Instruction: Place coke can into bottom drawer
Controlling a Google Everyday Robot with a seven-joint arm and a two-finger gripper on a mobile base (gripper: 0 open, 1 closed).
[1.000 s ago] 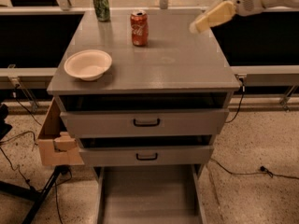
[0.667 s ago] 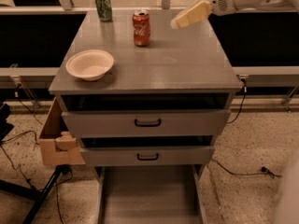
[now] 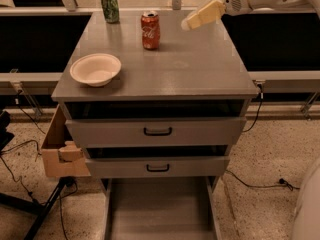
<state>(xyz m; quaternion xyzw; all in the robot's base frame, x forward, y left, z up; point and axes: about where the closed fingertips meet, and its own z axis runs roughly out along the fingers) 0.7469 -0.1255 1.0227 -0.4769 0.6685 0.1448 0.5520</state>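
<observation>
The coke can (image 3: 150, 30) is recorded upright on the table (image 3: 200, 69), toward the rear centre. The tool (image 3: 192, 21) is positioned above the rear right of the table, just to the right of the can and apart from it. Whether the tool is set wide or narrow cannot be told. A green can (image 3: 110, 6) is noted at the rear left and a white bowl (image 3: 95, 69) at the front left. The bottom drawer (image 3: 160, 209) is pulled out below two drawers with black handles.

Matt cream gripper (image 3: 190, 23) over matt grey cabinet top (image 3: 190, 69), beside glossy metal coke can (image 3: 150, 30).
</observation>
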